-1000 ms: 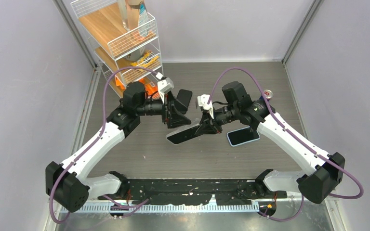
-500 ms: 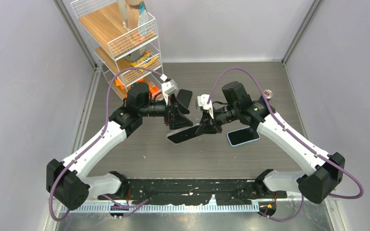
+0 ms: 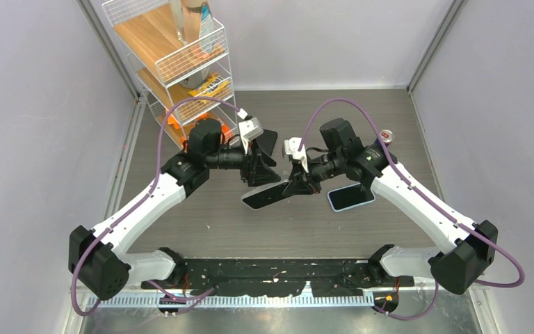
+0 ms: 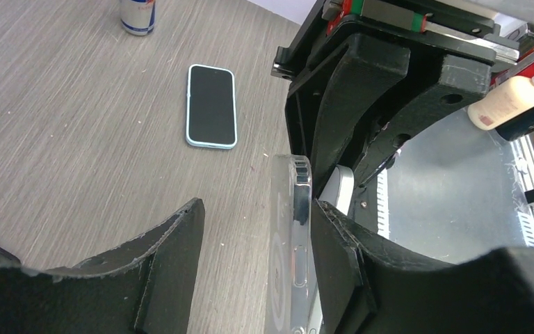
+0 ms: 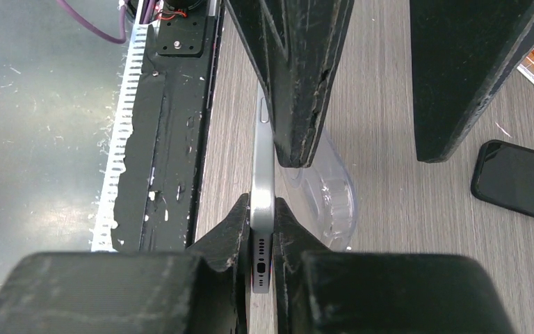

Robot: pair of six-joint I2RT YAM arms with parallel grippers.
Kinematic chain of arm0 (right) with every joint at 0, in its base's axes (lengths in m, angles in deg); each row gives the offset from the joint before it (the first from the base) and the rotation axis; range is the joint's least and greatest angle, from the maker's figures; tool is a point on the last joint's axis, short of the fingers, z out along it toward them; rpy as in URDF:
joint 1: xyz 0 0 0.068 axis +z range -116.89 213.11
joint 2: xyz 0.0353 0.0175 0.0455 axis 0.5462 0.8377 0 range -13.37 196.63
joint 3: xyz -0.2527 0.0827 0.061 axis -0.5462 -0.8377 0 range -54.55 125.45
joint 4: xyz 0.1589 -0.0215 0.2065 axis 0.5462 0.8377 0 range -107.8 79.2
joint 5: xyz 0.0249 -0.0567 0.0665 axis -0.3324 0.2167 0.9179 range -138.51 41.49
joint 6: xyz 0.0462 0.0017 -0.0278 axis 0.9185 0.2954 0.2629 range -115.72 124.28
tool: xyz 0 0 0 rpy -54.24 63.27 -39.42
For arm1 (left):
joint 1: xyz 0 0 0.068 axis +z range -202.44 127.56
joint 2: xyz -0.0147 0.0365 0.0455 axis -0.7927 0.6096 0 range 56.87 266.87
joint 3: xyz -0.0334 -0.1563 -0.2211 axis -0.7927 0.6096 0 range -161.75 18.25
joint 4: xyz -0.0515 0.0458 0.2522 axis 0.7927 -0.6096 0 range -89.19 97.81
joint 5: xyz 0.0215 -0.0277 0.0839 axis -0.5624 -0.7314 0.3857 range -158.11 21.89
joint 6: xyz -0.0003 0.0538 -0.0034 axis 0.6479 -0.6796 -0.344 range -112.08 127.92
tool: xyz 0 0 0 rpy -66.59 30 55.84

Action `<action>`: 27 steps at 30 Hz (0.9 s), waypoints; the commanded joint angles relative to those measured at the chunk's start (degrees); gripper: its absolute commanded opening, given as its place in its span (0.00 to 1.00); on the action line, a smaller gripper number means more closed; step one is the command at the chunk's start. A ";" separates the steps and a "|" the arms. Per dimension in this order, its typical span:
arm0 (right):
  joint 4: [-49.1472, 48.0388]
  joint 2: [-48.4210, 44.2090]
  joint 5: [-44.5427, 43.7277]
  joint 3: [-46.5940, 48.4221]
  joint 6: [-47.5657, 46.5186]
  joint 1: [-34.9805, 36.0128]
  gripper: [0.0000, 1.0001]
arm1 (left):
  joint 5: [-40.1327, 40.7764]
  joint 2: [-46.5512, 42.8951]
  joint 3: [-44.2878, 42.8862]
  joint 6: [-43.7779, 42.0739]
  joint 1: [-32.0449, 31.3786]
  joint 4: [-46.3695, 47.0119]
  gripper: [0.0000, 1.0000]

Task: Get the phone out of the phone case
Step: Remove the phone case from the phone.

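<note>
Right wrist view, my right gripper [image 5: 262, 212] pinching the phone [image 5: 262, 163] edge-on, my left gripper [image 4: 256, 205] spread around the clear case [image 4: 291, 209], one finger touching it

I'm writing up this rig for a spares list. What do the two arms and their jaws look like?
The left arm and right arm match: white link shells, black joint housings and black bases. A purple cable loops along each, and a white camera block sits at each wrist. The jaws are matte black and wedge-shaped, with scuffed edges. No lettering is readable.
</note>
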 commanded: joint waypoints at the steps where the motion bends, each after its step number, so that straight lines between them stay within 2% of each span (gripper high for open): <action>1: -3.84 -1.77 2.08 1.51 0.06 0.34 0.06 | 1.09 0.45 -1.91 -3.39 -1.21 -2.72 0.60; 9: -3.75 -1.68 1.00 1.86 0.23 0.34 0.06 | -1.02 1.82 -1.31 -4.42 -2.69 -3.93 0.56; 12: -3.72 -1.83 0.00 1.67 0.23 0.34 0.05 | -2.67 2.38 -0.95 -4.32 -3.08 -3.94 0.50; 14: -3.72 -1.92 -0.42 1.64 0.23 0.34 0.06 | -3.17 2.63 -0.91 -4.23 -3.09 -3.94 0.39; 18: -3.76 -2.29 -1.04 1.20 0.17 0.25 0.05 | -1.40 1.91 0.12 -3.56 -2.98 -3.24 0.00; 21: -3.70 -2.91 -1.07 0.53 0.15 -0.11 0.06 | 2.78 0.16 3.11 -2.63 -2.33 -1.17 0.00; 27: -4.70 -4.89 -0.42 -1.32 0.69 -1.96 0.05 | 10.25 -5.67 13.57 2.59 3.28 8.64 0.00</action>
